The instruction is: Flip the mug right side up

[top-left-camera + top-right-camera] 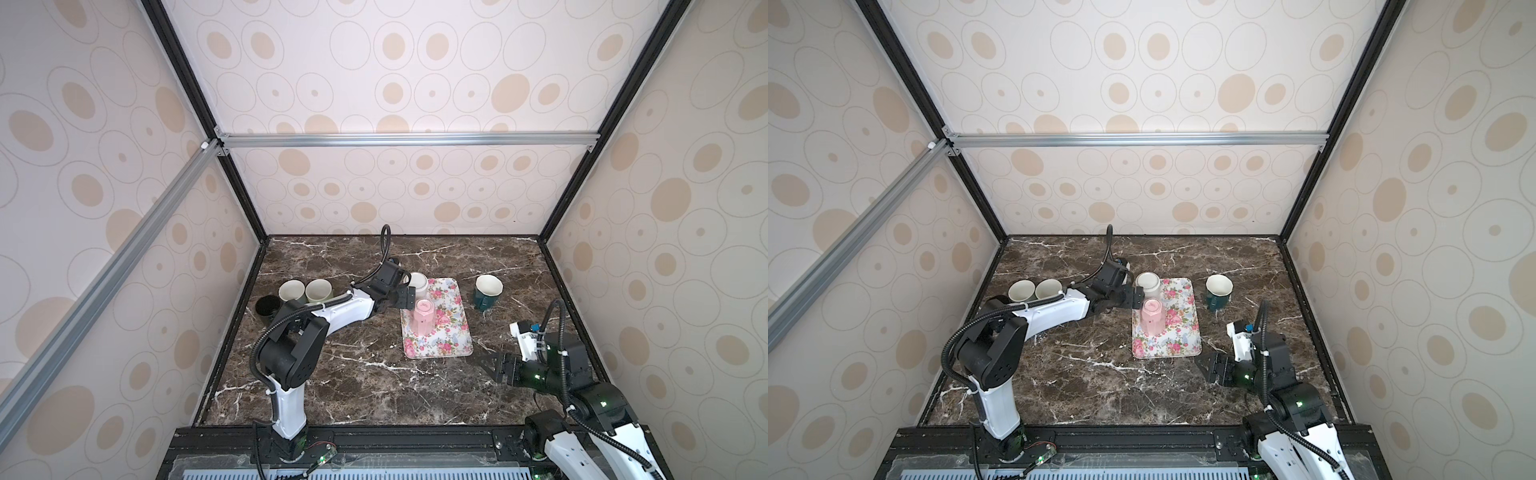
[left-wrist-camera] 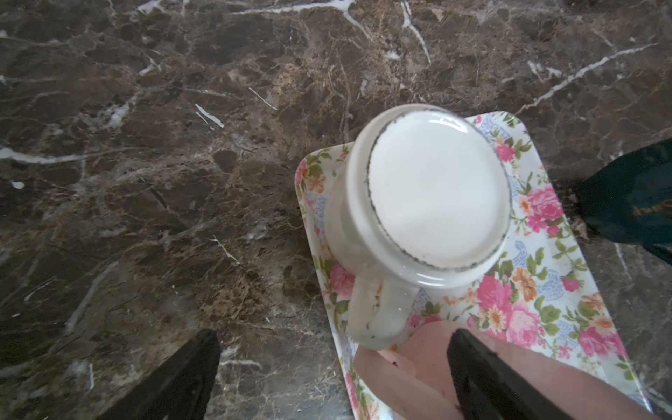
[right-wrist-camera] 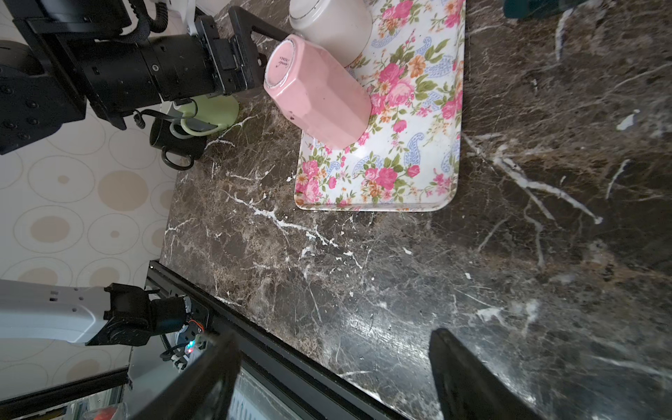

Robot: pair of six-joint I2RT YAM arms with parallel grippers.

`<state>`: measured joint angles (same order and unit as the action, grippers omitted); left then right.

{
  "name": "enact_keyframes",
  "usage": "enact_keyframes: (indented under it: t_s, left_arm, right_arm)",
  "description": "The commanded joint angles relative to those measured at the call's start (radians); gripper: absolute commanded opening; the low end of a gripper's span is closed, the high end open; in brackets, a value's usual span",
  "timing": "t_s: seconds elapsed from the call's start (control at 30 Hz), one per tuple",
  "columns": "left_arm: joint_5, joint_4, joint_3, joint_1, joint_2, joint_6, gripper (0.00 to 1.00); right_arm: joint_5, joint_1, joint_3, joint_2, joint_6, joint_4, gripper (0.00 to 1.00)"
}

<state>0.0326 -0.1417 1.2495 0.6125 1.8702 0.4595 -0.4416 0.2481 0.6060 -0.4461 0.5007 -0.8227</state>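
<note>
Two mugs stand upside down on the floral tray. The white mug is at the tray's far left corner, its handle turned toward my left gripper. Just in front of it is the pink mug. My left gripper hovers open at the tray's left edge between the two, holding nothing; one finger hangs over the pink mug. My right gripper is open and empty near the front right.
A dark green mug stands upright right of the tray. Two pale mugs and a black mug stand by the left wall, behind my left arm. Patterned walls close three sides of the marble table.
</note>
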Motion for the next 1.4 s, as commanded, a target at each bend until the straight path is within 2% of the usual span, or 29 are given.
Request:
enact_keyframes:
  t_s: [0.0, 0.37, 0.7, 1.03, 1.37]
  left_arm:
    - [0.061, -0.066, 0.046, -0.006, 0.025, -0.049, 0.98]
    - [0.106, -0.095, 0.018, 0.002, -0.006, -0.090, 0.98]
    - [0.188, -0.138, 0.024, 0.064, -0.021, -0.146, 0.98]
    - [0.144, -0.132, 0.070, 0.065, -0.018, -0.099, 0.98]
    - [0.111, -0.175, 0.179, 0.065, 0.077, -0.118, 0.98]
  right_arm:
    - [0.008, -0.006, -0.021, -0.010, 0.020, -0.003, 0.85]
    - [0.007, -0.004, -0.022, -0.001, 0.021, -0.004, 0.85]
    - [-0.002, -0.006, -0.017, 0.011, 0.013, -0.007, 0.85]
    - [-0.012, -0.005, -0.016, 0.008, 0.008, -0.007, 0.85]
    - [-0.014, -0.005, -0.017, 0.004, 0.005, -0.006, 0.85]
